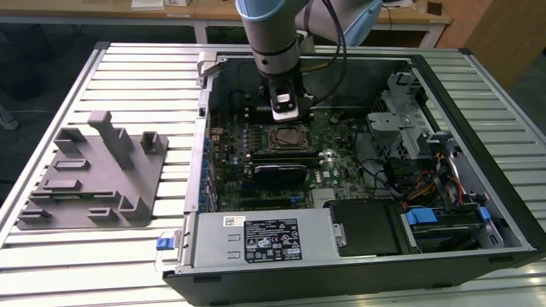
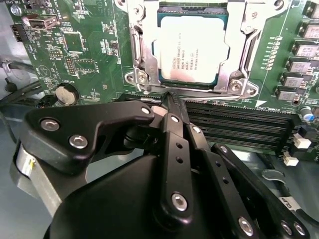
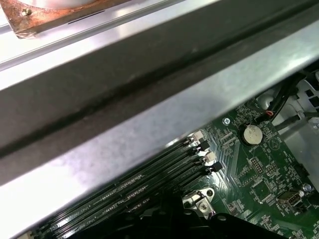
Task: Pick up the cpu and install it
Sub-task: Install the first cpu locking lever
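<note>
Closest to us in the second wrist view, the hand [image 2: 170, 102] has its black fingers pressed together, holding nothing. Just beyond its tips the cpu [image 2: 192, 50] sits flat in the motherboard socket [image 2: 249, 55], seemingly installed already.

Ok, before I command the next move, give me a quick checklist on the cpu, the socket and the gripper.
1. The cpu lies in the socket frame, metal top up: ok.
2. Cpu lies flat and square in the frame: looks ok in the second wrist view.
3. The gripper holds nothing, its fingers together: ok.
4. Gripper off the cpu, over the memory slots beside the socket: ok.
5. Socket frame latched down: cannot tell.
6. Grey tray beside the case carries no cpu: ok.
</note>
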Motion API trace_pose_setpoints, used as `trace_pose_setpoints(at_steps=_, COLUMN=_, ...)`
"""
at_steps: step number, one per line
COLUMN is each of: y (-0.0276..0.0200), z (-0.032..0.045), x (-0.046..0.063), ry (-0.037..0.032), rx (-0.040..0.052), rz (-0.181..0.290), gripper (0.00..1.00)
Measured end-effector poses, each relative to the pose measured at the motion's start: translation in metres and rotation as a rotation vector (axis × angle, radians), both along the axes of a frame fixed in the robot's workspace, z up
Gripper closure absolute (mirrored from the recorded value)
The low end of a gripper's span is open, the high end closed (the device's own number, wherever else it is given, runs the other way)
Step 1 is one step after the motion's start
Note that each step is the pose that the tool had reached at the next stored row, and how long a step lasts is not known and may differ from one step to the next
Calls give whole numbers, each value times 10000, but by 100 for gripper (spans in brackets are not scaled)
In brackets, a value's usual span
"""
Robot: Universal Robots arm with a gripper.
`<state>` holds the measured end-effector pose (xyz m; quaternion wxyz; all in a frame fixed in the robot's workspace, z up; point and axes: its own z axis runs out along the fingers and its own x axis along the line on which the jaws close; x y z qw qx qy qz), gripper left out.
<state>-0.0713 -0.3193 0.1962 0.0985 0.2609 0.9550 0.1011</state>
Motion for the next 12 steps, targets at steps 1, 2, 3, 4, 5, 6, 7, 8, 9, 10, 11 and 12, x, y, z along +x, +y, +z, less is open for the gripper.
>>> trace_pose_setpoints(at_steps=1, y=0, z=-1, x=0, ry=-2, rx=0, rz=1, gripper=89)
trace_pose_setpoints(at_steps=2, y=-1, z=-2, x=-1, ry=-5, rx=0, rz=0, gripper=89)
trace_pose_setpoints(at_steps=3, y=-2, z=-4, x=-1, ry=-8, rx=0, rz=0, gripper=89)
trace_pose_setpoints(at_steps=4, y=-3, z=-6, x=-1, ry=-9, rx=1, rz=-2, gripper=89)
trace_pose_setpoints(at_steps=5, y=-5, z=-7, x=-1, ry=-10, rx=1, rz=-2, gripper=89)
trace_pose_setpoints(at_steps=6, y=-7, z=-9, x=-1, ry=-11, rx=1, rz=-2, gripper=89)
trace_pose_setpoints(at_steps=7, y=-10, z=-11, x=-1, ry=-12, rx=0, rz=0, gripper=89)
trace_pose_setpoints(at_steps=8, y=-13, z=-13, x=-1, ry=-14, rx=0, rz=-1, gripper=89)
trace_pose_setpoints(at_steps=9, y=-16, z=-14, x=-1, ry=-16, rx=-1, rz=0, gripper=89)
trace_pose_setpoints(at_steps=10, y=-18, z=-15, x=-1, ry=-17, rx=-3, rz=-1, gripper=89)
trace_pose_setpoints(at_steps=11, y=-20, z=-15, x=-1, ry=-18, rx=-7, rz=-1, gripper=89)
trace_pose_setpoints(at_steps=12, y=-22, z=-16, x=-1, ry=-19, rx=-11, rz=-1, gripper=89)
